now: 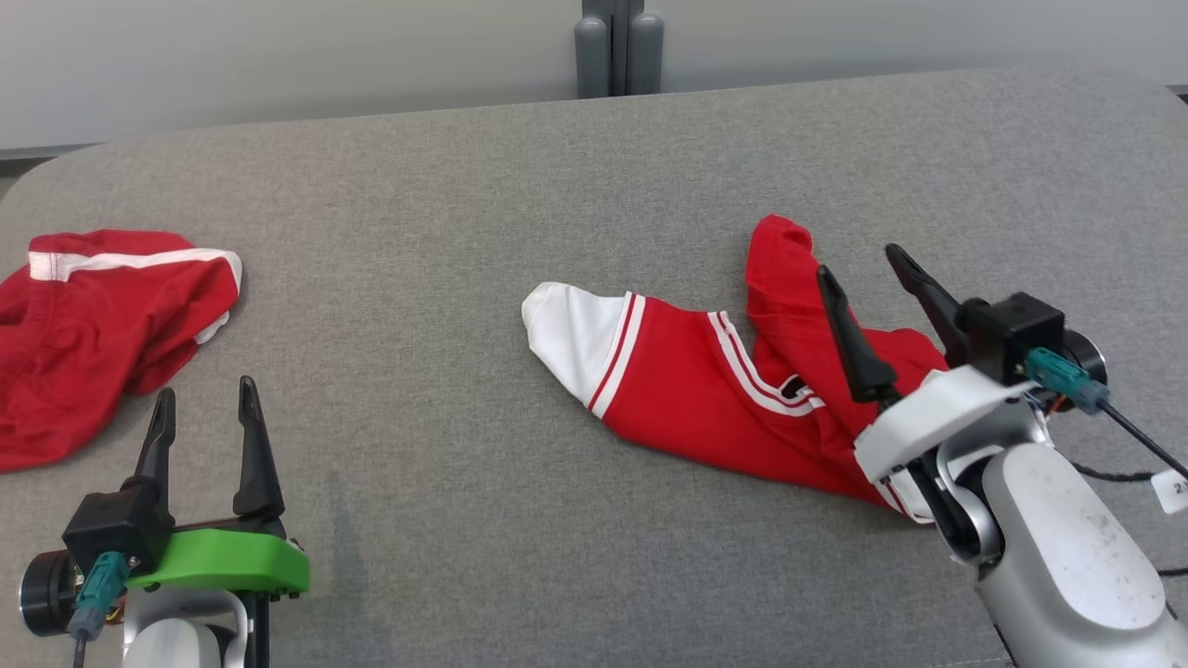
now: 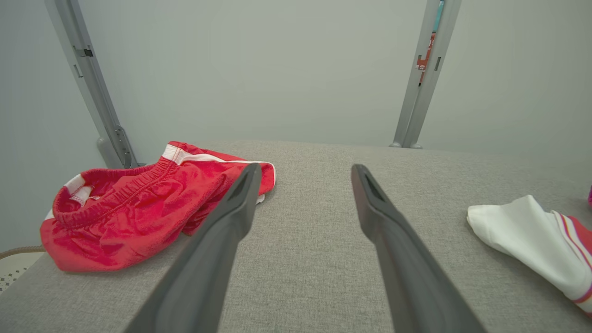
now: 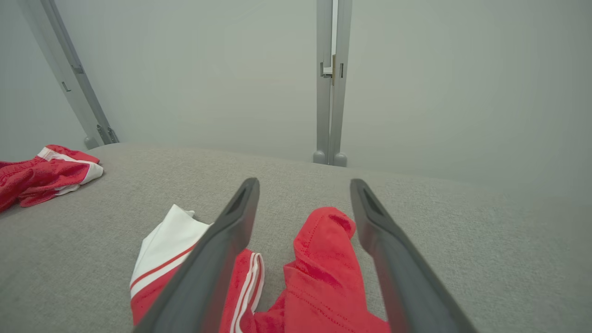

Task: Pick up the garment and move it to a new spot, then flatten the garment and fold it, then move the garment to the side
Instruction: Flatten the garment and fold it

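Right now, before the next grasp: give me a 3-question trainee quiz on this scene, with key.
1. True or false: the right gripper has its jaws open and grips nothing.
2. Multiple choice: where do the red shorts lie on the grey table? A) at its edge on the robot's left B) in the middle C) under the right gripper
3. Fill in: the end of the red and white garment that points toward the left gripper is coloured ___.

Key: 1 true; 2 A; 3 white.
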### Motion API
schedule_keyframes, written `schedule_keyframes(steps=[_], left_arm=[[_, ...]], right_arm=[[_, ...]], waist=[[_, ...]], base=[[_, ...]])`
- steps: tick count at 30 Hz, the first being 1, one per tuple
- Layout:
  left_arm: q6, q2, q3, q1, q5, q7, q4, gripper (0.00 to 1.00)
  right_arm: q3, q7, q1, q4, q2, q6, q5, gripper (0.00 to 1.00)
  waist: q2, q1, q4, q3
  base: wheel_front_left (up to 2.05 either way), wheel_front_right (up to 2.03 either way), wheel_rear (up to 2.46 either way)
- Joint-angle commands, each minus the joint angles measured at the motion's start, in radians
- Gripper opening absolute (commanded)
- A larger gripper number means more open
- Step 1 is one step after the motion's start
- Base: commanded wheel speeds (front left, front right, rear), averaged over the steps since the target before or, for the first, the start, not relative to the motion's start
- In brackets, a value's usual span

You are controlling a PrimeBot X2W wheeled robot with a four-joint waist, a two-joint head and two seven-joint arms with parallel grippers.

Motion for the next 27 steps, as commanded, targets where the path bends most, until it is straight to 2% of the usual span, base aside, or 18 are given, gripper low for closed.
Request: schedule_keyframes(steps=[1, 7, 12, 18, 27], left_arm=[[-0.001, 0.001, 0.001, 0.000, -0.005, 0.000, 0.000, 1.00], [0.004, -0.001, -0.012, -0.017, -0.012, 0.000, -0.001, 1.00], [0.004, -0.002, -0.020, -0.034, -0.016, 0.000, 0.005, 1.00], [0.001, -0.003, -0.033, -0.060, -0.020, 0.000, 0.018, 1.00], [0.000, -0.003, -0.040, -0.067, -0.024, 0.000, 0.021, 1.00]], right_arm=[[0.035, 0.037, -0.037, -0.001, -0.014, -0.001, 0.006, 1.00], [0.188, 0.190, -0.182, 0.059, -0.048, -0.001, 0.043, 1.00], [0.290, 0.293, -0.269, 0.171, -0.069, -0.001, 0.080, 1.00], [0.412, 0.330, -0.347, 0.310, -0.089, -0.001, 0.094, 1.00], [0.524, 0.370, -0.359, 0.491, -0.068, 0.000, 0.149, 1.00]], waist=[[0.0000, 0.0000, 0.012, 0.007], [0.0000, 0.0000, 0.046, 0.028], [0.0000, 0.0000, 0.071, 0.055], [0.0000, 0.0000, 0.099, 0.081], [0.0000, 0.0000, 0.116, 0.089]], base=[[0.00, 0.00, 0.00], [0.00, 0.00, 0.00], [0.00, 0.00, 0.00], [0.00, 0.00, 0.00], [0.00, 0.00, 0.00]])
